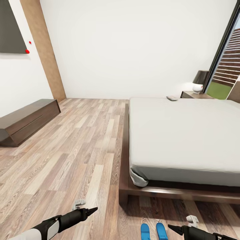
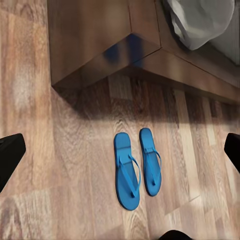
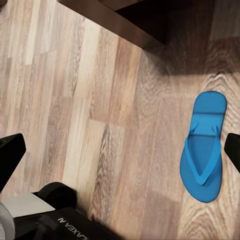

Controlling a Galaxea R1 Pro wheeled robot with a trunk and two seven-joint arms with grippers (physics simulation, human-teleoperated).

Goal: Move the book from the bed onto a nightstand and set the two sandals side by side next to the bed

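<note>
The two sandals [image 1: 145,231] [image 1: 161,231], bright blue flip-flops, lie side by side on the wood floor just off the bed's foot corner, between my arms. In the left wrist view both sandals [image 2: 126,172] [image 2: 149,161] lie parallel, close to the dark bed base [image 2: 100,45]. One sandal [image 3: 202,150] shows in the right wrist view. The bed [image 1: 186,133] has a light-grey mattress. The book [image 1: 172,98] lies on its far corner, near a nightstand [image 1: 195,95]. My left gripper [image 1: 90,210] and right gripper [image 1: 172,227] hang low and open, holding nothing.
A lamp [image 1: 199,81] stands on the nightstand. A long low dark cabinet [image 1: 26,120] runs along the left wall under a dark panel [image 1: 10,26]. A tall window [image 1: 226,63] is at the right. Open plank floor [image 1: 76,150] lies left of the bed.
</note>
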